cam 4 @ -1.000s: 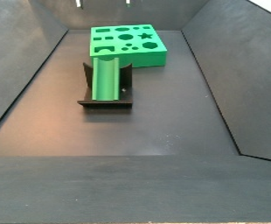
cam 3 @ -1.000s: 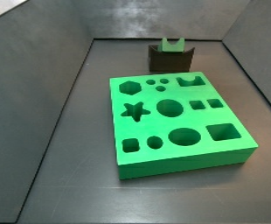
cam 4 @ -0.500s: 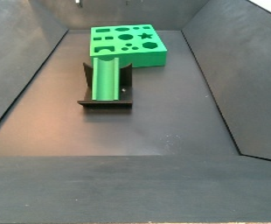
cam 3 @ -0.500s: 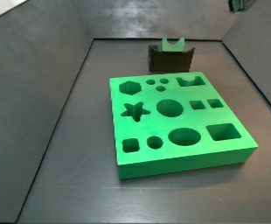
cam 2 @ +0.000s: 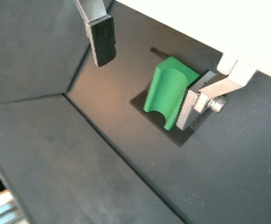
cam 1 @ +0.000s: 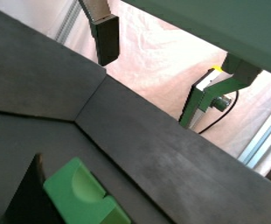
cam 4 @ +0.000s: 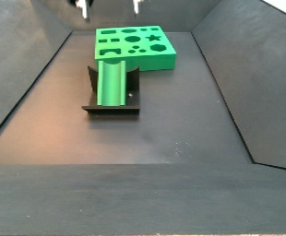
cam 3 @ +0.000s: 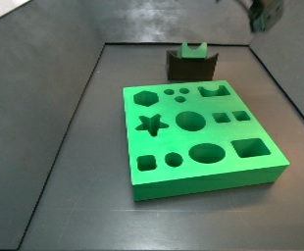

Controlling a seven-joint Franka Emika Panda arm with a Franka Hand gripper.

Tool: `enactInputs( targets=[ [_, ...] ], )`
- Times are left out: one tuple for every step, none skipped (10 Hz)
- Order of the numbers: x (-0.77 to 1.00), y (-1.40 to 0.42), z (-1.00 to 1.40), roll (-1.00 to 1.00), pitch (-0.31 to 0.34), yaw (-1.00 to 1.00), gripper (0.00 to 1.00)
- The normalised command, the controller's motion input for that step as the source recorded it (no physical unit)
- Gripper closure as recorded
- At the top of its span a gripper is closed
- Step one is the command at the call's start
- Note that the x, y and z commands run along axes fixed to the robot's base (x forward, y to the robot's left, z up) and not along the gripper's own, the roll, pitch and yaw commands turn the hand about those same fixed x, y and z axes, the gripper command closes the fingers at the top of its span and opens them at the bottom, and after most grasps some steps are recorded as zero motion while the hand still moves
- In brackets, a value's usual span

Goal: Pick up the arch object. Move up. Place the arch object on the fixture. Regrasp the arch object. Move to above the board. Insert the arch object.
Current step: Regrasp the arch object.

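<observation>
One arch object (cam 4: 109, 81) lying cradled along the fixture (cam 4: 111, 104) near the board (cam 4: 137, 46), presumably staged for regrasping; gripper (cam 2: 156, 74) above the fixture, fingers (cam 2: 101, 42) spread, empty.

Green arch object (cam 4: 110, 83) lying on fixture (cam 4: 111, 106), board (cam 4: 136, 47) beyond
</observation>
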Motion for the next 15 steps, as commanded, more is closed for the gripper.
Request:
enactInputs(
  targets=[
    [0.06, 0.06, -1.0, 0.11, -0.022, 0.18, 0.0],
    [0.07, 0.06, -1.0, 0.1, -0.049, 0.16, 0.0],
    [0.08, 0.05, -1.0, 0.09, -0.066, 0.14, 0.0],
    [0.09, 0.05, -1.0, 0.08, -0.096, 0.1, 0.0],
    [0.1, 0.04, -1.0, 0.07, -0.111, 0.07, 0.0],
    [0.1, 0.04, -1.0, 0.06, -0.113, 0.04, 0.0],
    [0.11, 0.03, -1.0, 0.06, -0.106, 0.01, 0.0],
    [0.11, 0.02, -0.92, 0.06, -0.09, -0.01, 0.0],
    [0.09, 0.01, -0.71, 0.06, -0.066, -0.02, 0.0],
    [0.08, 0.01, -0.56, 0.06, -0.051, -0.03, 0.0],
    [0.08, 0.0, -0.47, 0.06, -0.042, -0.03, 0.0],
    [0.07, 0.0, -0.27, 0.06, -0.019, -0.03, 0.0],
    [0.03, 0.0, -0.2, 0.06, -0.006, -0.05, 0.0],
    [0.01, -0.01, -0.18, 0.06, -0.005, -0.04, 0.0],
    [0.01, -0.01, -0.18, 0.06, -0.005, -0.04, 0.0]
  ],
)
